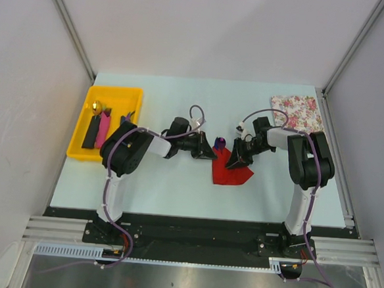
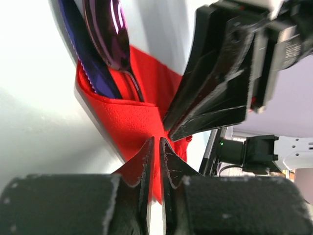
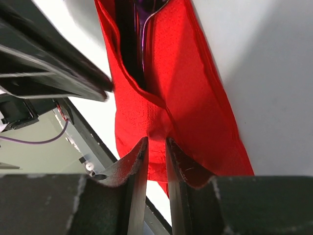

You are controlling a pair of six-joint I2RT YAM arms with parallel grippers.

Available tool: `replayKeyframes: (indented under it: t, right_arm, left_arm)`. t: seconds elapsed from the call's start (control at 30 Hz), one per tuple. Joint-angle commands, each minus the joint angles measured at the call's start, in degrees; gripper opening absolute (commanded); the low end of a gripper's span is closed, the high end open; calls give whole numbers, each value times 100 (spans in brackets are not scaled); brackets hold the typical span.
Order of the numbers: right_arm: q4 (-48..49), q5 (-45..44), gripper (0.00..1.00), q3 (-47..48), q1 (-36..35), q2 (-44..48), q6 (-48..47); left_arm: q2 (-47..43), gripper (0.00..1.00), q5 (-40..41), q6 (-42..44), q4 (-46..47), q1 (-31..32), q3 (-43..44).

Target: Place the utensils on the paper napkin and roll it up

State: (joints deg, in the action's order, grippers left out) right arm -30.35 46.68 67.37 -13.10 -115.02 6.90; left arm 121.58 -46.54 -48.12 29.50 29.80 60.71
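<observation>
Now the left tool (image 2: 157, 147) and right tool (image 3: 154, 147) each pinch the napkin (image 2: 132, 122); roll evenly together so the utensils (image 2: 105, 34) cannot slip out.

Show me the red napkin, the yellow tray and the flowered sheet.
red napkin (image 1: 231, 174), top external view, lower flat part.
yellow tray (image 1: 117, 89), top external view, far rim.
flowered sheet (image 1: 297, 112), top external view, middle.

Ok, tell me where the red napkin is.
In the top view the red napkin sits mid-table, slightly right of centre, held by the left gripper and the right gripper.
</observation>
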Motion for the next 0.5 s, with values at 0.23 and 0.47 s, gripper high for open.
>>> replayKeyframes:
  t: [0.23,0.47]
  right_arm:
    - [-358,-396,27,-137,71,295,-303]
    - [-218,209,30,-5,89,700,-163]
  left_arm:
    - [419,12,-48,-251,452,298,266]
    - [384,12,-4,-128,276,324,196]
